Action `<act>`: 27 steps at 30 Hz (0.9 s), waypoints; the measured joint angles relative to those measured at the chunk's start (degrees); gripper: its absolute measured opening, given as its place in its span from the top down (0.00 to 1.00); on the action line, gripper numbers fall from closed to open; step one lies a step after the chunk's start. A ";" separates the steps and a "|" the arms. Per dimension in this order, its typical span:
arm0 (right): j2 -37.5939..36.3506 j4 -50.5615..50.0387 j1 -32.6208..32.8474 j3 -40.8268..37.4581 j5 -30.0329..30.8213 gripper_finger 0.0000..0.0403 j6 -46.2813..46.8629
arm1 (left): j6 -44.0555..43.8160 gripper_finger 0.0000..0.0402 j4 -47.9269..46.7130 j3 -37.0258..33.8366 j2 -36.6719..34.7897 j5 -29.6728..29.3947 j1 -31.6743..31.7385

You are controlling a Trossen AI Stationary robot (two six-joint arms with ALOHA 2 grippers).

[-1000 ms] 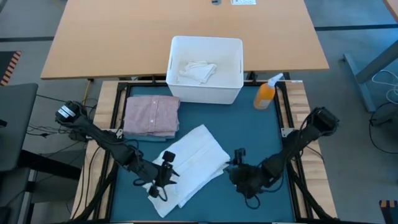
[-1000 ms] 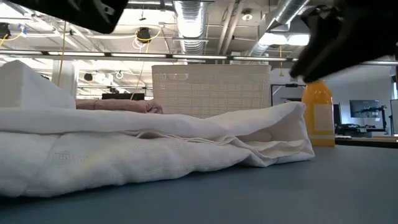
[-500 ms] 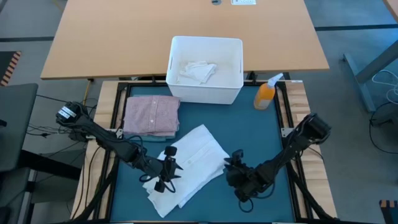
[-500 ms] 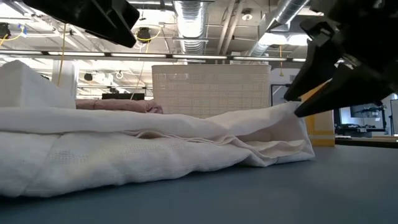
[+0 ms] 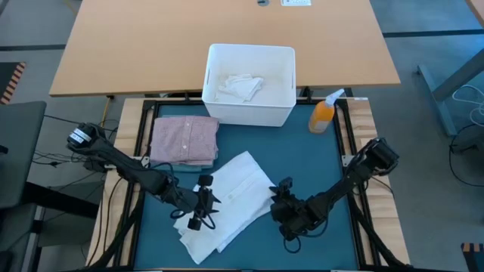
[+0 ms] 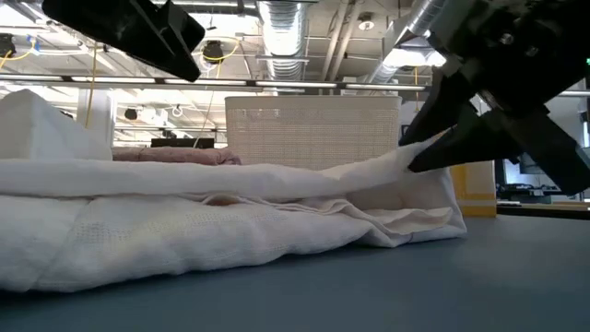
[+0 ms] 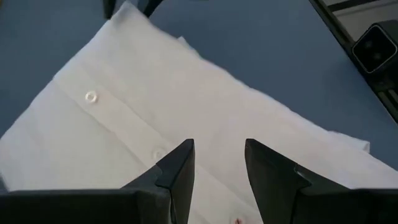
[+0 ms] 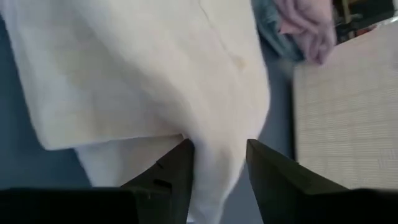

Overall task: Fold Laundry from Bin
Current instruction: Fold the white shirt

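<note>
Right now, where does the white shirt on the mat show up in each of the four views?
High view: white shirt at the mat's centre, between both grippers.
Low view: it fills the foreground, left to centre.
Left wrist view: spread ahead of the fingers, buttons showing.
Right wrist view: it fills most of the picture.
Shared landmark: the white bin behind it, in the high, low and right wrist views.

Even, bright overhead light, soft shadows. In the low view, ceiling lamps (image 6: 286, 20) glare at upper centre. The right wrist view is blurred in parts.
</note>
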 joint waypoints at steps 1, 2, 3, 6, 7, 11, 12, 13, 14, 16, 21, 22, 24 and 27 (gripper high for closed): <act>0.00 0.00 -0.36 0.00 -0.11 0.58 0.11 | -0.68 0.67 -0.98 0.00 -0.53 0.00 0.00; 0.00 -0.01 -0.70 0.00 -0.43 0.61 0.44 | -1.19 0.67 -1.72 0.00 -1.18 -0.03 0.00; 0.00 -0.01 -1.04 0.00 -0.63 0.63 0.81 | -1.68 0.67 -2.65 0.01 -1.85 -0.04 0.00; 0.00 -0.13 -1.81 0.03 -0.63 0.77 1.58 | -3.91 0.67 -5.30 0.00 -3.82 -0.04 0.00; 0.00 -0.69 -1.97 0.31 -0.63 0.83 1.60 | -4.50 0.67 -5.93 0.00 -4.45 -0.04 0.00; 0.00 -6.85 -1.86 3.41 -0.64 0.96 3.76 | -5.70 0.67 -8.10 0.02 -6.35 -0.07 0.00; 0.00 -10.19 -1.84 4.60 -0.45 0.95 5.75 | -5.69 0.67 -8.42 0.02 -6.58 -0.09 0.00; 0.00 -14.20 -1.80 5.99 0.11 0.94 8.76 | -5.61 0.67 -8.48 0.02 -6.79 -0.09 0.00; 0.00 -18.62 -1.80 7.56 0.44 0.94 12.27 | -5.36 0.67 -8.48 0.02 -6.92 -0.21 0.00; -0.07 -27.49 -1.82 10.12 0.44 0.95 20.29 | -4.72 0.67 -8.59 0.02 -6.97 -0.46 0.00; -0.07 -40.30 -1.84 11.43 -3.68 0.96 38.76 | -4.21 0.67 -8.88 -0.02 -6.97 -0.50 0.00; -0.07 -40.95 -1.61 10.92 -4.81 0.96 42.40 | -4.34 0.67 -8.97 -0.07 -6.97 -0.50 0.00; -0.07 -41.07 -0.82 9.81 -5.28 0.96 49.64 | -4.62 0.67 -9.14 -0.09 -6.95 -0.52 0.00; -0.07 -43.69 0.91 8.86 -5.38 0.96 61.02 | -4.68 0.67 -9.14 -0.09 -6.95 -0.52 0.00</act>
